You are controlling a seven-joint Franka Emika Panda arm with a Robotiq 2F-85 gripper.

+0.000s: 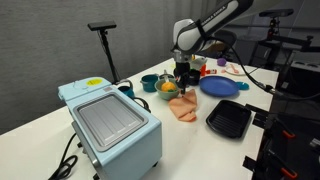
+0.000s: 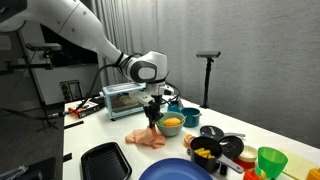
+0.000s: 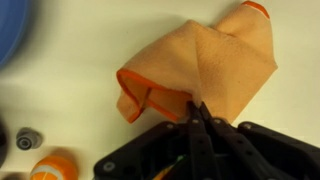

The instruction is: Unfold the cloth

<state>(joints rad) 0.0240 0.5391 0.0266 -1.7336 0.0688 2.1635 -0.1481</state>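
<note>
cloth (image 3: 215,60): woven fabric, seen as matt and finely textured; hem stitched
counter (image 3: 70,50): smooth and matt
toaster oven (image 1: 110,125): smooth shell, slight sheen shown
tray (image 1: 228,118): plastic-looking, dull sheen
claw (image 3: 196,106): matt, plastic-looking

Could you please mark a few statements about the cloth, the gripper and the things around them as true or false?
1. The gripper is shut on the cloth. True.
2. The cloth lies flat and fully unfolded. False: it is folded over itself, with layers overlapping.
3. The cloth lies in the tray. False: it lies on the table, beside the tray.
4. A blue plate is on the table. True.
</note>
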